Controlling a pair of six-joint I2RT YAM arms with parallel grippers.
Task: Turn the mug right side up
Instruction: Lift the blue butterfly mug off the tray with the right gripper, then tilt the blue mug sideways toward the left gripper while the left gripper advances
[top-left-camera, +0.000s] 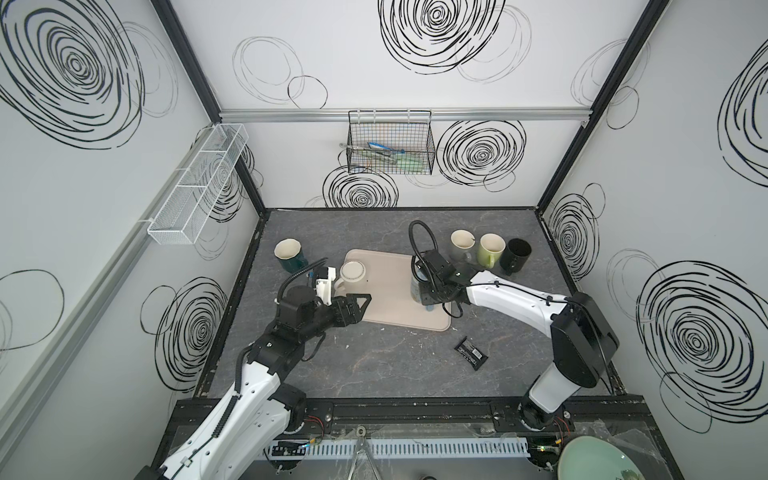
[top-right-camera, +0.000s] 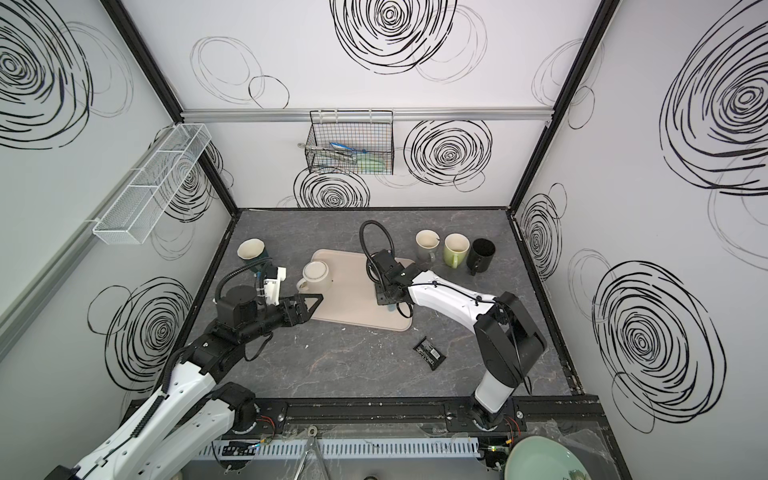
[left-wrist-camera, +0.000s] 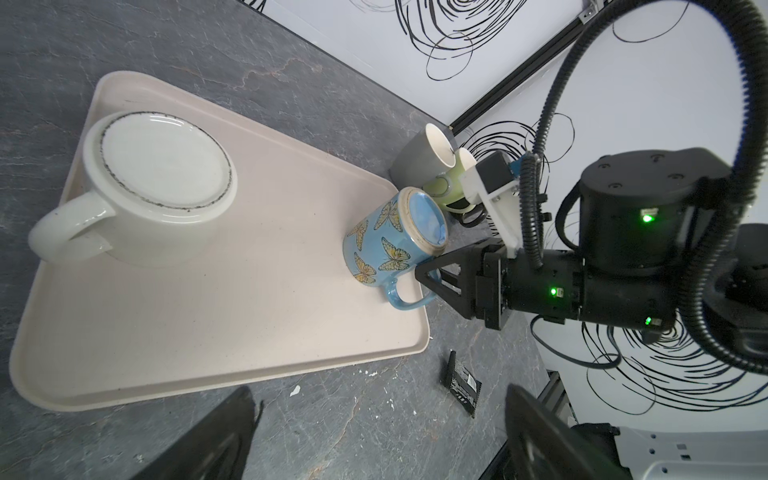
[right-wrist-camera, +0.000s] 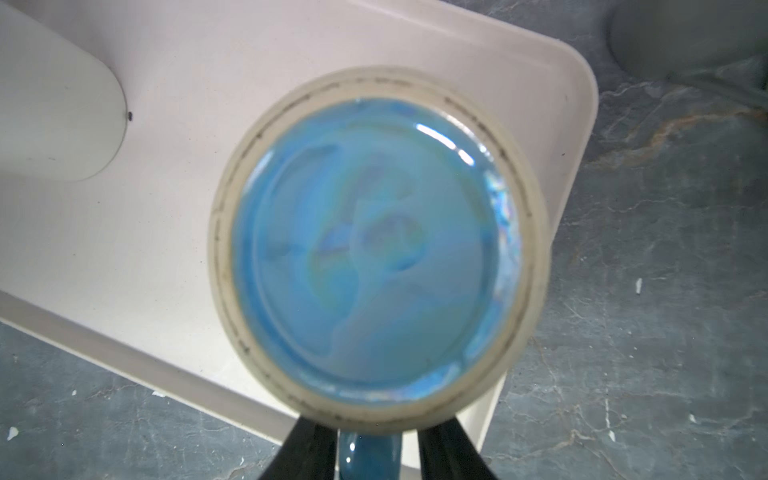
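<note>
A blue butterfly mug (left-wrist-camera: 386, 245) stands upside down near the tray's (left-wrist-camera: 208, 324) corner, its blue base (right-wrist-camera: 374, 249) facing up. My right gripper (right-wrist-camera: 370, 453) comes at it from the side, closing, one finger on each side of the blue handle (right-wrist-camera: 370, 457). A narrow gap shows beside one finger. In both top views the right wrist hides most of this mug. A cream mug (top-left-camera: 353, 276) (left-wrist-camera: 162, 187) also stands upside down on the tray. My left gripper (top-left-camera: 365, 297) hovers open and empty at the tray's left edge, just in front of the cream mug.
A dark green mug (top-left-camera: 289, 253) stands upright at back left. Grey (top-left-camera: 461, 245), light green (top-left-camera: 490, 249) and black (top-left-camera: 515, 253) mugs line the back right. A black packet (top-left-camera: 471, 352) lies in front of the tray. A wire basket (top-left-camera: 390, 145) hangs on the back wall.
</note>
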